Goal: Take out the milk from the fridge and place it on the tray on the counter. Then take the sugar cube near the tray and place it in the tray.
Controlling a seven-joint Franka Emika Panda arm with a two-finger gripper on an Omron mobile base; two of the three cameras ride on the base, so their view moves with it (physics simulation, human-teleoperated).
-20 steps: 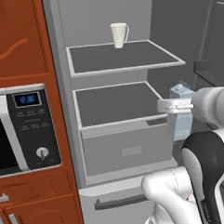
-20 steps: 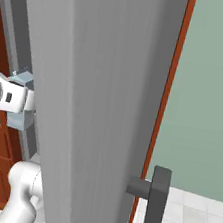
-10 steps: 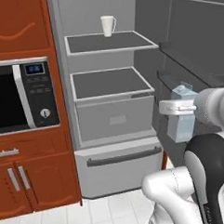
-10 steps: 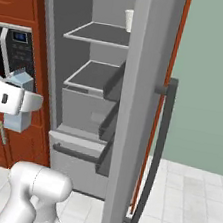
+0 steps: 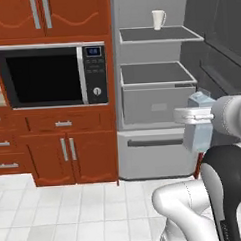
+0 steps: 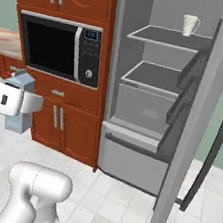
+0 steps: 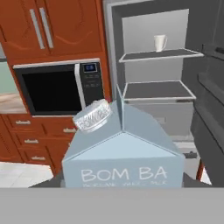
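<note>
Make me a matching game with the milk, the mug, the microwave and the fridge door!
Things:
1. milk
2. mug
3. microwave
4. fridge door

Places or states:
A. on the fridge's top shelf
B. swung open
C. held in the claw, out of the fridge
D. built into the red-brown cabinets

Pairs: 1-C, 2-A, 3-D, 4-B

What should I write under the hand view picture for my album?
Milk held by the hand, facing the open fridge.
</note>
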